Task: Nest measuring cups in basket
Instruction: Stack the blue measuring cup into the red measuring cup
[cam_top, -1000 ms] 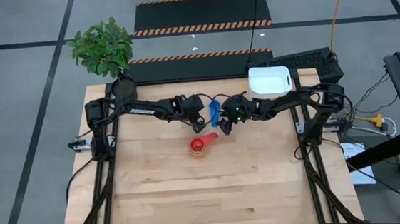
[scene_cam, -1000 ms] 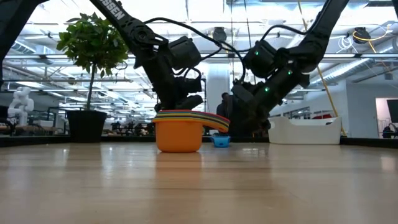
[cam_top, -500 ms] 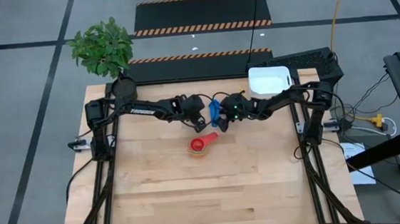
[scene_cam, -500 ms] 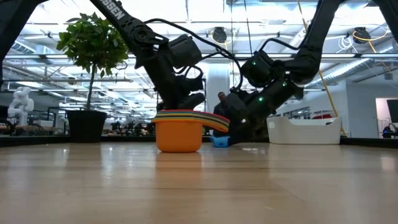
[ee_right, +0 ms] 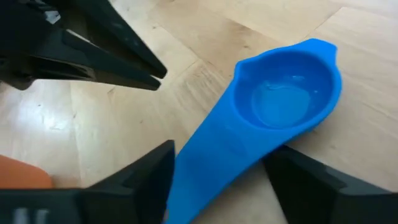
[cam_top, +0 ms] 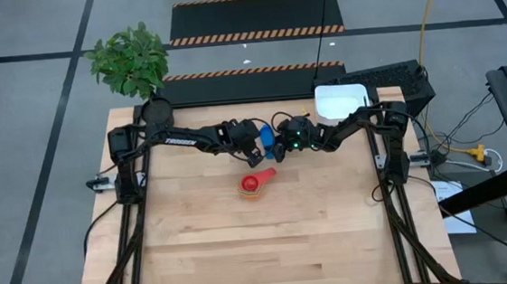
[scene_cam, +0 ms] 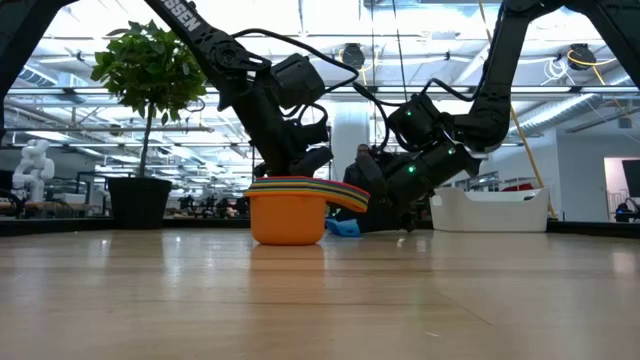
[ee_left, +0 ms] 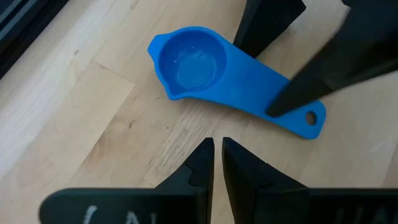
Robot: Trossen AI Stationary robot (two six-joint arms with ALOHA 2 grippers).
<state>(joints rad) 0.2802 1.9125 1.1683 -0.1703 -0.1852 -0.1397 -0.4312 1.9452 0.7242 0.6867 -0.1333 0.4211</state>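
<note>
Simply a glossy blue measuring cup [ee_left: 205,68], long-handled.

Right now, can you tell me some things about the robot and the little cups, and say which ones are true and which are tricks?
1. The blue plastic measuring cup lies on the wooden table. True.
2. The right gripper has its fingers either side of that cup's handle. True.
3. The white rectangular plastic basket holds the blue cup. False: the cup lies on the table outside it.
4. The left gripper is wide open. False: its fingers are nearly together.
5. The stack of nested cups has an orange one at the bottom. True.
</note>
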